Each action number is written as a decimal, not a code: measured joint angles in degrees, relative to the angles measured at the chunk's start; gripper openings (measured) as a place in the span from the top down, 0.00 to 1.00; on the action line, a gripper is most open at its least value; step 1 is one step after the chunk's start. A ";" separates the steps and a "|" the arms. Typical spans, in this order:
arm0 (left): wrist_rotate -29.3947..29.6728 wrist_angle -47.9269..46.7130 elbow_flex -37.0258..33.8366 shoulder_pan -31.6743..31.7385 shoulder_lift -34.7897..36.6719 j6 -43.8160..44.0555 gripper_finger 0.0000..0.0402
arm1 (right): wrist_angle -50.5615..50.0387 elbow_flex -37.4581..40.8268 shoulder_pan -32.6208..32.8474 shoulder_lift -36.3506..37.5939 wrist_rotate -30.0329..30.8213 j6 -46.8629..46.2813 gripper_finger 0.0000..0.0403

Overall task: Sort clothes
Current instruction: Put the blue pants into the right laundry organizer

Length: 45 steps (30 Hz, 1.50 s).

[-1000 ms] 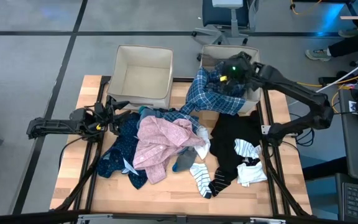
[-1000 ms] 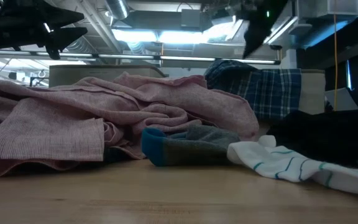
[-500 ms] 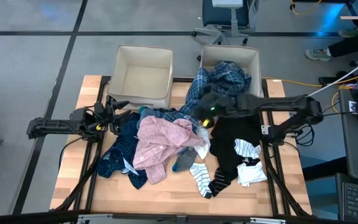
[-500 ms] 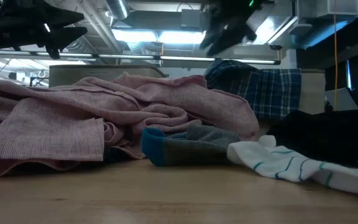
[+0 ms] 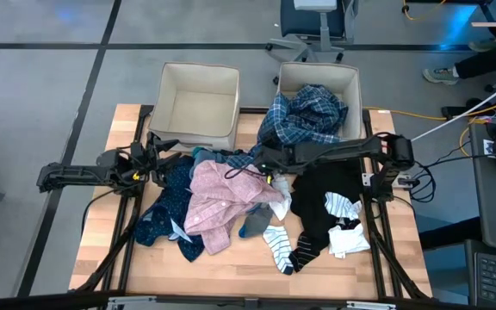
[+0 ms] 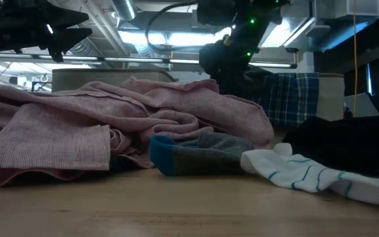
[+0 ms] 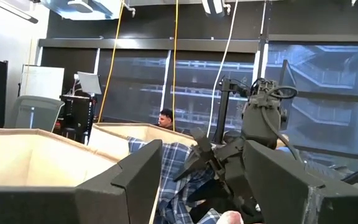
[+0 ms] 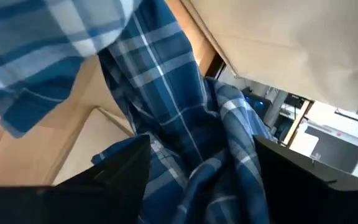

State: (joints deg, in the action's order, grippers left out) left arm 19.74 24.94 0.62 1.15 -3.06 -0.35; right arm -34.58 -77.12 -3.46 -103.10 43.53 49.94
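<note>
clothes lie heaped across the middle of the wooden tabletop [image 5: 102, 250], and the blue plaid cotton shirt [image 5: 310, 110] is the piece in hand: most of it sits in the beige square fabric bin at the far right [image 5: 351, 79], while a tail spills over the bin's near wall onto the table. the step looks like finishing that shirt's deposit. the right gripper [image 5: 263, 161] hangs low just in front of the bin, over the trailing plaid, and its wrist view shows both dark fingers spread wide with plaid cloth between them but not pinched. the next move probably calls for closing on that loose tail and lifting it over the bin wall, or else turning to the next garment.

just beside the gripper lies the crumpled pink woven shirt [image 5: 226, 196], touching the plaid tail, so a careless pinch could catch both. a navy dotted top [image 5: 164, 207] spreads toward the left edge, black pieces [image 5: 321, 194] toward the right edge, and striped and white socks [image 5: 278, 245] near the front edge, with a grey and teal sock [image 6: 193, 153] between.

the second beige bin at the far left [image 5: 198, 105] holds nothing visible. the left gripper [image 5: 155, 160] waits at the left edge, fingers apart and empty as far as the wrist view shows.
</note>
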 joint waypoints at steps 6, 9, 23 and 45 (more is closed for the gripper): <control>-0.02 0.16 0.00 0.00 0.01 -0.06 0.46 | 0.62 -0.02 -2.09 -0.35 0.53 -0.09 0.54; -0.02 0.16 0.00 0.02 0.00 -0.08 0.46 | 0.97 -0.02 -3.23 -0.35 0.48 -0.09 0.69; -0.02 0.16 0.00 0.02 -0.01 -0.08 0.46 | 2.79 -3.56 -1.26 0.80 2.68 -2.37 0.98; -0.02 0.81 0.00 0.00 -0.03 0.28 0.46 | 5.66 -11.88 -12.02 27.57 10.88 -4.65 0.99</control>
State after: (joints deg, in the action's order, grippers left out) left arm 19.73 25.75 0.62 1.15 -3.09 -0.07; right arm -28.92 -89.00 -15.48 -75.54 54.41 45.29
